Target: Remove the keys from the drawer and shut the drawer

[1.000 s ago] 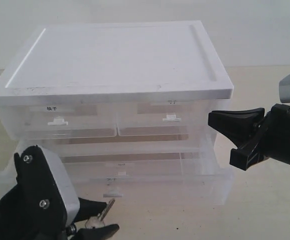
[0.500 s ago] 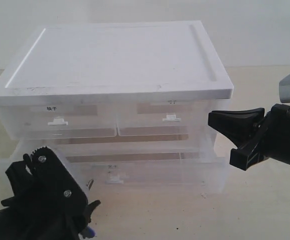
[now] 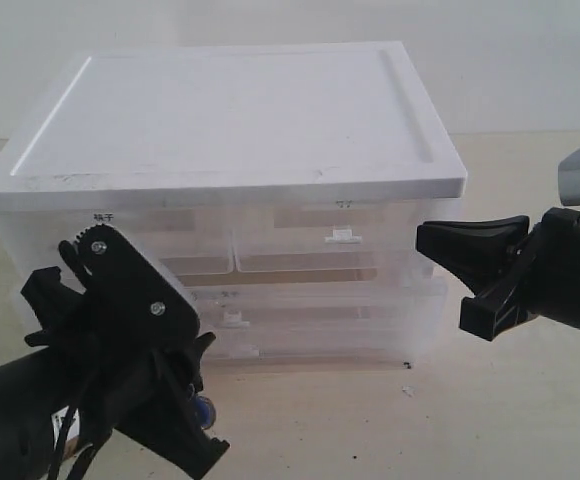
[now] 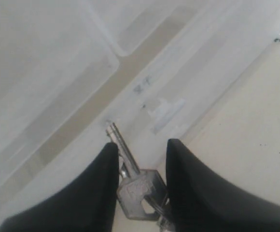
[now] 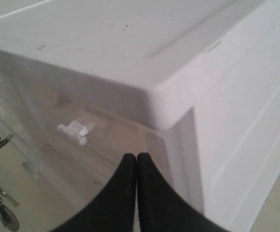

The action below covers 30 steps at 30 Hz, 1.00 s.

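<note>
Left tool (image 4: 142, 145) is down low in front of the white-topped translucent plastic cabinet (image 3: 240, 110), and it has them. The small bunch of silvery-grey metal keys (image 4: 139, 191) is pinched between its two black fingers (image 4: 99, 183). One key blade pokes out past the fingertips toward the clear plastic. In the exterior view the blue oval plastic fob (image 3: 202, 408) hangs under the tool. So the keys are outside the cabinet, held just in front of its lower left part, above the pale beige surface (image 3: 510, 400).

Now the full-width translucent middle drawer (image 3: 330, 318): it's still partly open, its front sticking out past the two half-width top drawers (image 3: 310, 245) above it. Its small white handle (image 3: 235, 318) is just beside the left tool. In the left wrist view the key tip lies right up against the drawer front next to that handle, contact unclear.

Over at the cabinet's right front corner, the right tool (image 5: 136, 162) hangs close by. Its black fingers are pressed together with nothing between them.
</note>
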{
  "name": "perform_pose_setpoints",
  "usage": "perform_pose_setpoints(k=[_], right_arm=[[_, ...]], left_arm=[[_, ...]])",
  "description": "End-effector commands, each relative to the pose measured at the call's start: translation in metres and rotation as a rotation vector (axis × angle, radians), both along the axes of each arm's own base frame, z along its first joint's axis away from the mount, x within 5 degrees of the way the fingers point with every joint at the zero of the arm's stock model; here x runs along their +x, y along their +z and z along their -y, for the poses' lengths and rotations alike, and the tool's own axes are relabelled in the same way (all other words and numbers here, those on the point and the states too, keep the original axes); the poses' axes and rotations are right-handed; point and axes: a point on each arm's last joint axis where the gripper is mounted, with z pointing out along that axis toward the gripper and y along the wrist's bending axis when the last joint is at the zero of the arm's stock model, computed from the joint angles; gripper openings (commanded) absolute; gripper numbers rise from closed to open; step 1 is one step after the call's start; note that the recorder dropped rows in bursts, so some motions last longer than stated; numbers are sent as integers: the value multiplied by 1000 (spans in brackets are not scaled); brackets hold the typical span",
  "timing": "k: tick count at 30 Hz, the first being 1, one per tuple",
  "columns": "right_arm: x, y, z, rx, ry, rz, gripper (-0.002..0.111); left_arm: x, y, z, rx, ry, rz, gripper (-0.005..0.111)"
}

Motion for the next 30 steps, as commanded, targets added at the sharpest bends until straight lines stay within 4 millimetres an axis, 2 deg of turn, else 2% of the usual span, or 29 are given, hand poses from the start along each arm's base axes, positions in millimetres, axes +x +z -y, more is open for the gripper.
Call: perform_pose_setpoints(k=[1, 6, 15, 22, 30], right_arm=[[2, 2, 0, 13, -5, 3, 0], [1, 2, 0, 19, -1, 7, 0], [2, 2, 0, 12, -5, 3, 0], [2, 1, 0, 4, -10, -3, 0], [2, 1, 0, 7, -7, 1, 0]], left_arm=[[6, -2, -2, -8, -5, -45, 4], [-2, -7, 5, -13, -113, -139, 4], [-1, -21, -12, 56, -18, -101, 4], [16, -18, -5, 101, 65, -7, 4], [41, -20, 6, 99, 98, -35, 4]])
